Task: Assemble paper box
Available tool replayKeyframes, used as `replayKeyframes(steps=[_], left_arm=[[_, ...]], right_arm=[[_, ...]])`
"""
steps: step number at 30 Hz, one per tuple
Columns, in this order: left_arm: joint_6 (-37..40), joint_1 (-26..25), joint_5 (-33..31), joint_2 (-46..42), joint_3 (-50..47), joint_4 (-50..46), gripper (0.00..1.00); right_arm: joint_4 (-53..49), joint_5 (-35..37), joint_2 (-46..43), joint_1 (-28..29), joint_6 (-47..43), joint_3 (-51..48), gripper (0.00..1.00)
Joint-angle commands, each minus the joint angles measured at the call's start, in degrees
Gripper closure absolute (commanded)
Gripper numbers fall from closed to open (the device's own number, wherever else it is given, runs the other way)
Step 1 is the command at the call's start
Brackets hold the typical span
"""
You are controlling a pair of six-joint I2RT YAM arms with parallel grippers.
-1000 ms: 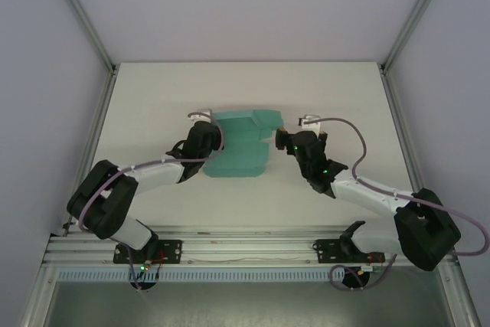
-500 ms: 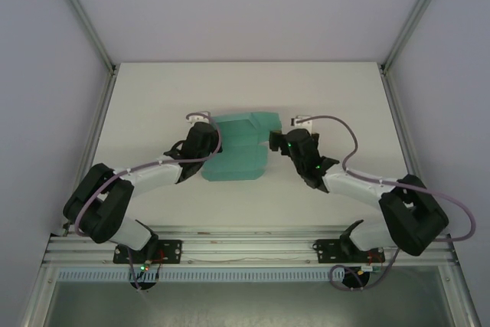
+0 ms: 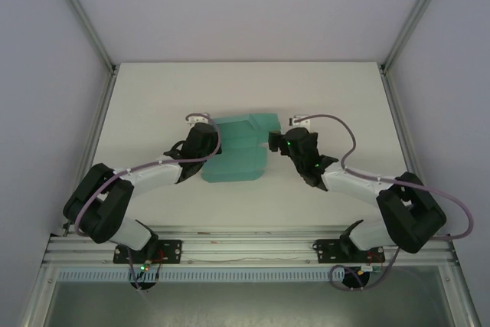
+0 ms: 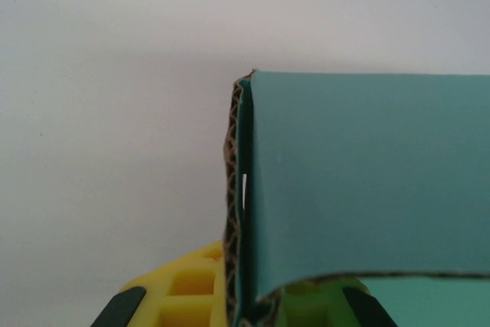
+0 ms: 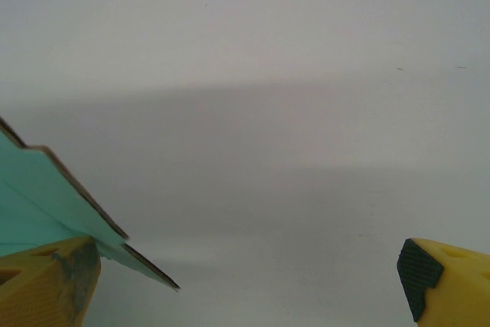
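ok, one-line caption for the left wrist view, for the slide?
Left gripper clamped on the folded teal paper box, corrugated edge showing, white table behind.

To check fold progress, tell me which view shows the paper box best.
Top external: nearly the whole paper box shows, outline and flaps. Left wrist gives a close folded panel and corrugated edge; right wrist catches one corner, lower left.

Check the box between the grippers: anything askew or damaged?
Nothing looks damaged. The paper box sits skewed and only partly folded, a flap doubled over where the left gripper is shut on its edge. The right gripper is open beside its opposite edge.
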Motion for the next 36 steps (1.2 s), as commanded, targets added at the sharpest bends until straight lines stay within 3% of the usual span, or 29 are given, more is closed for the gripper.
replayKeyframes(steps=[1, 10, 21, 29, 36], left_arm=[[-0.45, -0.25, -0.82, -1.3, 1.74, -1.06, 1.0], [0.08, -0.26, 0.9, -1.32, 1.21, 0.06, 1.0], [-0.19, -0.25, 2.13, -0.96, 0.91, 1.16, 1.0], [-0.44, -0.26, 0.73, -1.3, 0.81, 0.21, 1.0], [0.25, -0.12, -0.76, -1.28, 0.67, -0.51, 1.0]], right_arm=[[-2.62, -0.09, -0.6, -0.37, 1.21, -2.43, 0.0], [4.99, -3.04, 4.94, -0.32, -1.28, 1.85, 0.0], [6.87, -11.13, 12.68, 0.44, -4.96, 10.45, 0.0], [7.64, -3.47, 18.45, 5.56, -10.09, 13.91, 0.0], [4.79, 1.23, 8.58, 5.35, -7.97, 6.32, 0.0]])
